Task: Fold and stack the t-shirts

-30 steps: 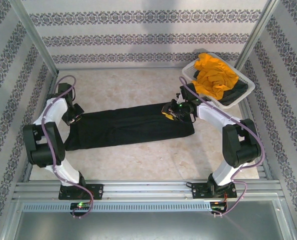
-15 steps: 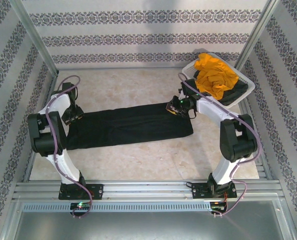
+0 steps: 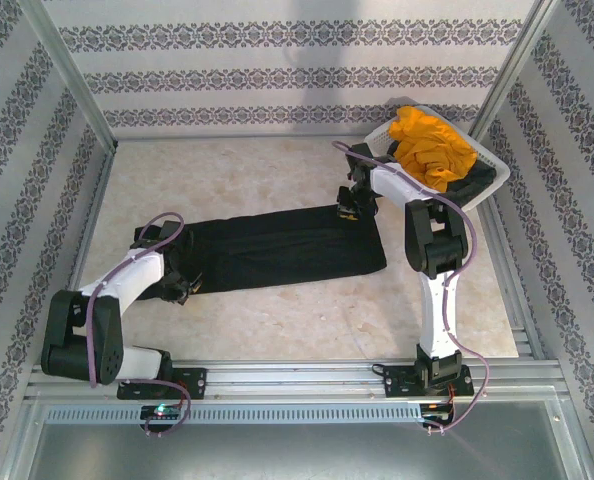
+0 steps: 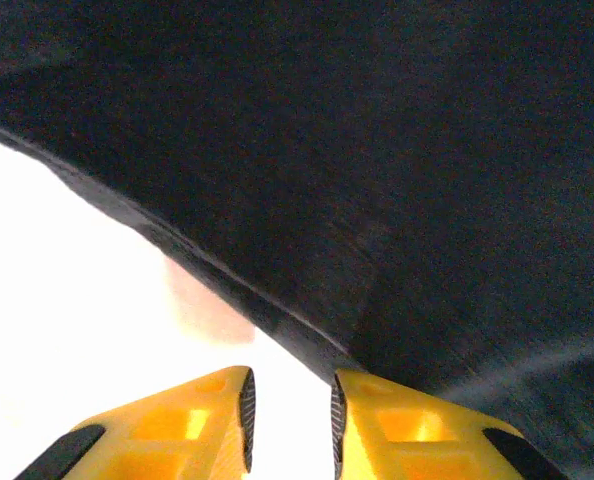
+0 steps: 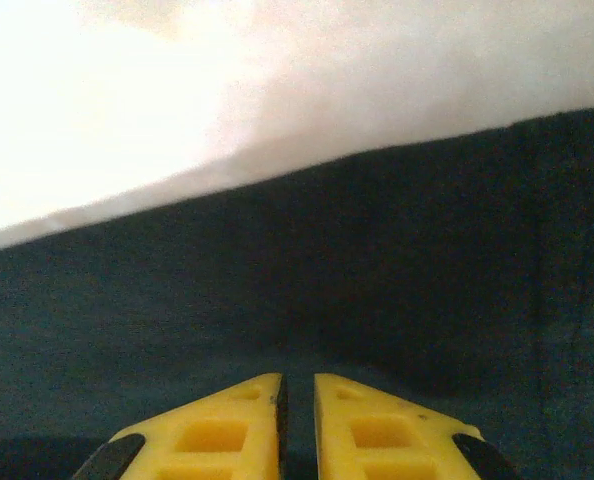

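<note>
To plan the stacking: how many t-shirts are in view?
3: a black t-shirt folded on the table, a mustard-orange t-shirt in the basket, a dark t-shirt partly under it. More may be hidden there.

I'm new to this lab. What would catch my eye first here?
A long black t-shirt, folded into a strip, lies across the middle of the table, the left claw at its left end and the right claw at its far right corner. A bright orange shirt is heaped in the white basket at the far right.
</note>
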